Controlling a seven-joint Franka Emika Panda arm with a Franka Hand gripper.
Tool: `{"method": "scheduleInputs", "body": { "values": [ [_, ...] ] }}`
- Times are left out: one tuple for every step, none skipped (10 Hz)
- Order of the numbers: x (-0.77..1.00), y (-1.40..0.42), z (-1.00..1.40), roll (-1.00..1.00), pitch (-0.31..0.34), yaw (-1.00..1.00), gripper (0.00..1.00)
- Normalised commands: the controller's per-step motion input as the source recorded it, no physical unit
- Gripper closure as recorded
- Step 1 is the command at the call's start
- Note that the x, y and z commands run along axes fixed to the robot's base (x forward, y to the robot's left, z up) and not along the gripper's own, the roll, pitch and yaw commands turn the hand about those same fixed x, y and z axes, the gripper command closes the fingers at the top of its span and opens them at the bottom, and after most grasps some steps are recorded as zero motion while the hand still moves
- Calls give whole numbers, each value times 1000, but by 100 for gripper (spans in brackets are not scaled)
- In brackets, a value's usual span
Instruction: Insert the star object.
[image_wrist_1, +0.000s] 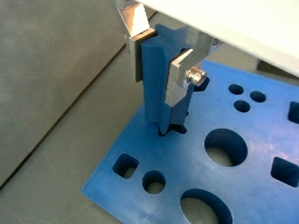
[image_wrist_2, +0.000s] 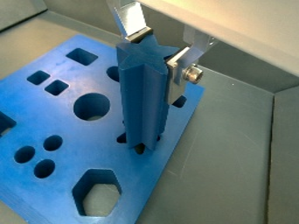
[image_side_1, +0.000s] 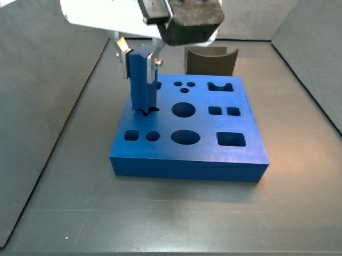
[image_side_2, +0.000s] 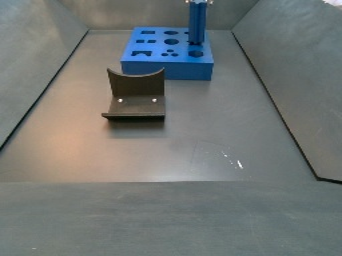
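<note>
Blue star object (image_wrist_2: 142, 96) between fingers (image_wrist_2: 132, 19); side view adds fixture (image_side_2: 134, 96).

Dark grey floor (image_side_2: 174, 150), sloped grey walls (image_side_2: 40, 70).

Gripper (image_side_1: 139, 52) over block (image_side_1: 201, 140); floor (image_side_2: 201, 150) open beyond fixture (image_side_2: 134, 97).

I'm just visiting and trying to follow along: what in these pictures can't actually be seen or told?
- How deep the star object sits in the blue block: its foot hides the hole in both wrist views.
- The tool in a side view: cut off by the top edge above the peg.
- The tool's upper body in both wrist views: cut by the frame.
- The dark grey curved piece in a side view: partly behind the blue block.
</note>
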Motion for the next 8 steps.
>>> {"method": "scheduleInputs", "body": {
  "values": [
    [0, 0, -271, -80, 0, -26, 100],
    [129, 0, -163, -14, 24, -306, 100],
    [117, 0, -63, 0, 49, -483, 100],
    [94, 0, -26, 0, 66, -594, 100],
    [154, -26, -66, 26, 80, -723, 100],
    [123, 0, -97, 31, 70, -774, 100],
    [77, 0, -131, 34, 66, -817, 100],
    [89, 0, -163, 27, 70, -817, 100]
  ]
}}
